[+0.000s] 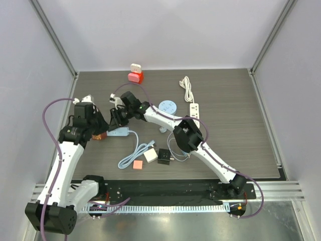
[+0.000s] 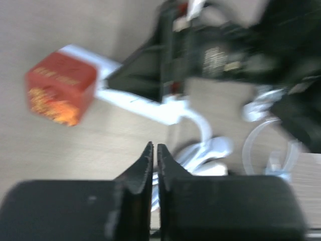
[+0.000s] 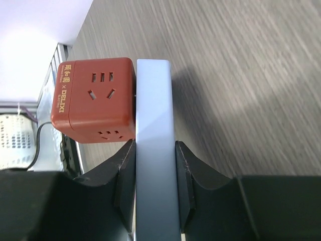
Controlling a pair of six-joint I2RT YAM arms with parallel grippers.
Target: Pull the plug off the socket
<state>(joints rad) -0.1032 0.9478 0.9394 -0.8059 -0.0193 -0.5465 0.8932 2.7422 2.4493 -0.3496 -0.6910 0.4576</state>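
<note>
A white cube (image 1: 150,156) is sitting between a black cube (image 1: 164,156) and a pink block (image 1: 137,164), on the near side.

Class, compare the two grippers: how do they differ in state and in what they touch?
The left gripper is shut on nothing, fingers meeting; the right gripper is clamped on the pale blue power strip. The left gripper hangs apart from the red socket cube; the right gripper sits close beside it. Both have black fingers.

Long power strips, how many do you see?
2: a white strip right of centre, cord coiled; a light blue strip clamped in the right gripper. More could be hidden.
</note>
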